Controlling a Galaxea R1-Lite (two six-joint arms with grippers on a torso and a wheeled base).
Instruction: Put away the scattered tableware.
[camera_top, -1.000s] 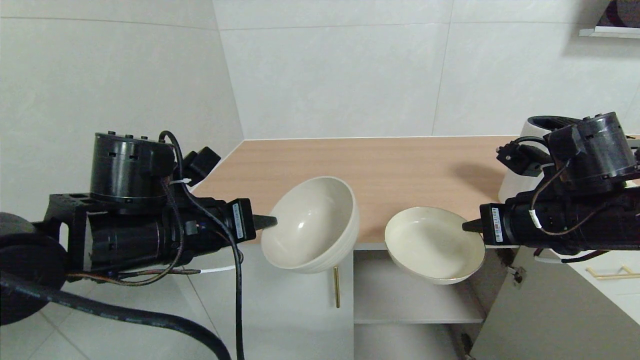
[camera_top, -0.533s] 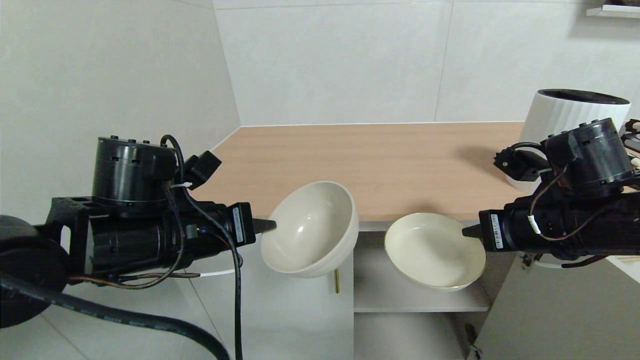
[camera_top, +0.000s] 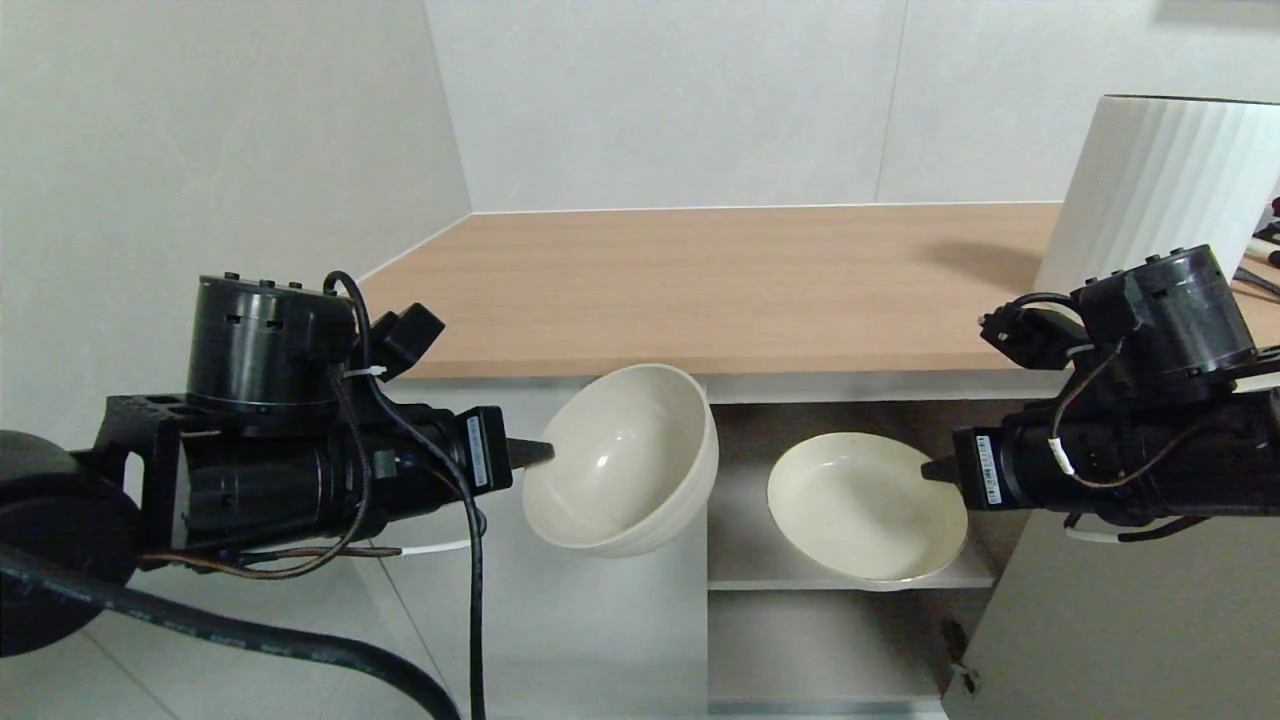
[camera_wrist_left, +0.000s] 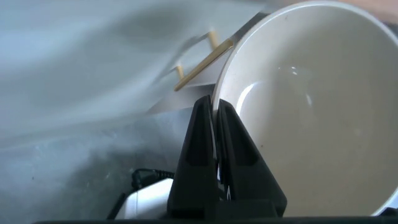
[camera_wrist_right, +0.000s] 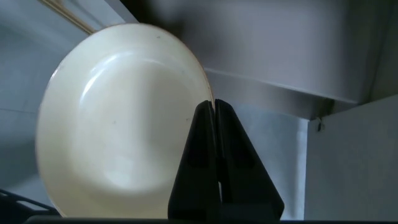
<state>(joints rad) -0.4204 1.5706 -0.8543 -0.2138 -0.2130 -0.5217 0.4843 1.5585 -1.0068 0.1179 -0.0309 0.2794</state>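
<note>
Left gripper (camera_top: 538, 452) clamped on bowl (camera_top: 625, 460) rim; bowl tilted, in air before cabinet (camera_top: 745, 575), closed side. Right gripper (camera_top: 932, 468) pinches plate (camera_top: 865, 505) rim; plate before cabinet's open shelf.

bowl (camera_top: 620, 460): glossy ceramic | plate (camera_top: 865, 505): glossy ceramic | countertop (camera_top: 700, 290): matt wood | canister (camera_top: 1150, 190): ribbed, matt

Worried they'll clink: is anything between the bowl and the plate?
Nothing. In the head view the bowl and plate hang apart, with only the open cabinet's shelf behind the gap.
</note>
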